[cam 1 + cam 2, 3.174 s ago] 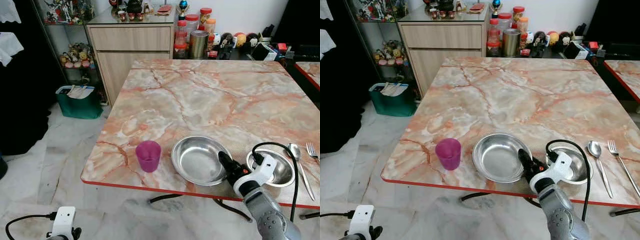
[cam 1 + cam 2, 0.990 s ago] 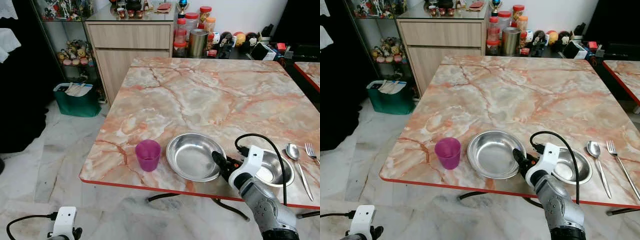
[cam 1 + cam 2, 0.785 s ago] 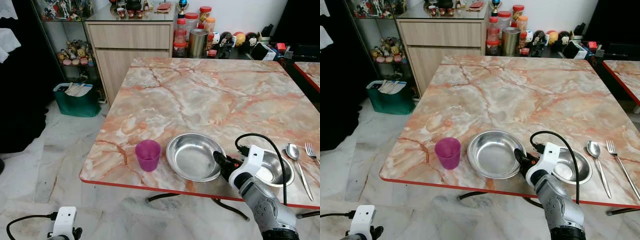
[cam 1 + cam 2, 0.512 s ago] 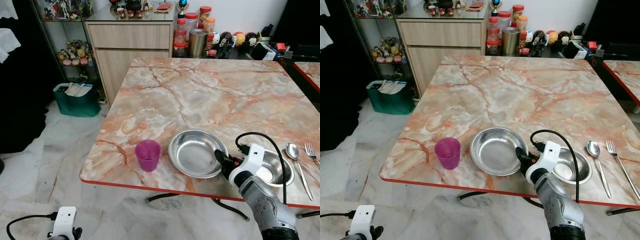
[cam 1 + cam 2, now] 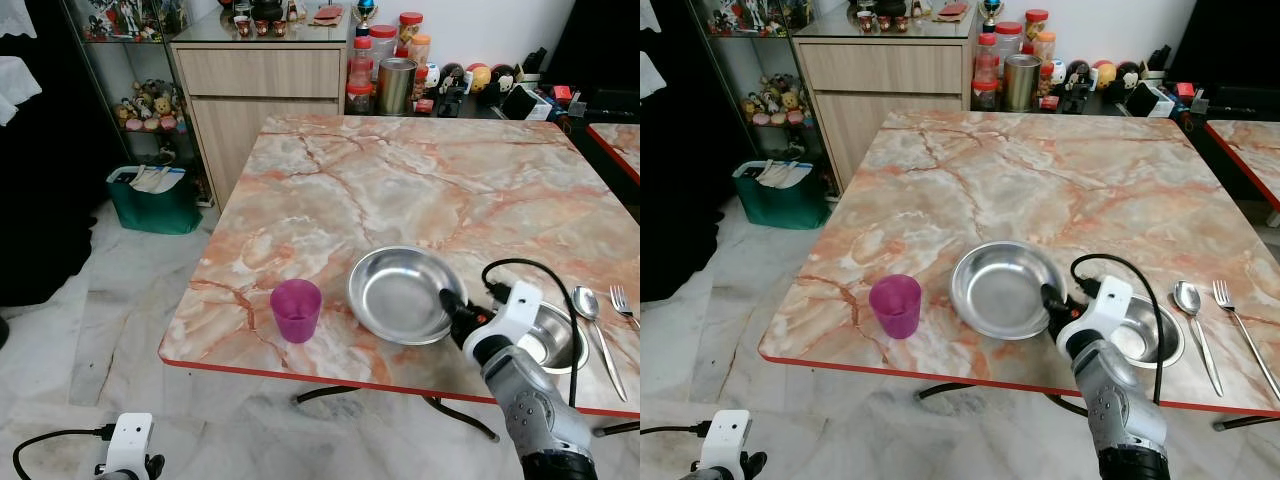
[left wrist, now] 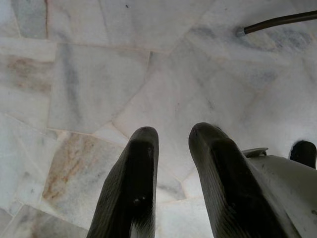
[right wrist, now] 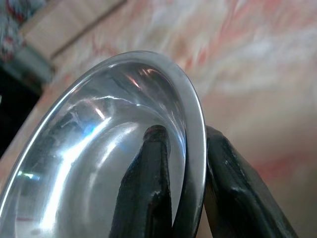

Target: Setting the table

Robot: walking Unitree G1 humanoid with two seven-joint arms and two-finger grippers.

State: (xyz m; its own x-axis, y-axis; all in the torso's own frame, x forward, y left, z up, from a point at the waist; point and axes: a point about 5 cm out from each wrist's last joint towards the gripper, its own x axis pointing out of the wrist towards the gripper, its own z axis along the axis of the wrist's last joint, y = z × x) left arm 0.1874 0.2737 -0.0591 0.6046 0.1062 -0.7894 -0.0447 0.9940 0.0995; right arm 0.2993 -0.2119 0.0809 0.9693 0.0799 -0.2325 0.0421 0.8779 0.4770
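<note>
A large shallow steel bowl (image 5: 405, 293) is at the front of the marble table (image 5: 400, 180), its near-right rim pinched by my right gripper (image 5: 452, 305). In the right wrist view the gripper (image 7: 184, 133) is shut on the rim, one finger inside the bowl (image 7: 99, 144) and one outside. The bowl looks slightly raised on the gripped side. A purple cup (image 5: 297, 310) stands upright to its left. A smaller steel bowl (image 5: 560, 345), a spoon (image 5: 590, 320) and a fork (image 5: 622, 300) lie to the right. My left gripper (image 6: 171, 134) hangs open over the floor.
A wooden cabinet (image 5: 265, 90) with jars and tins (image 5: 395, 85) stands behind the table. A green bin (image 5: 155, 200) sits on the marble floor at the left. A second table's corner (image 5: 618, 140) shows at the far right. The table's front edge is red.
My right gripper has carried the large steel bowl to the right and a little farther onto the table, closer to the small bowl. The cup, small bowl and cutlery have not moved.
</note>
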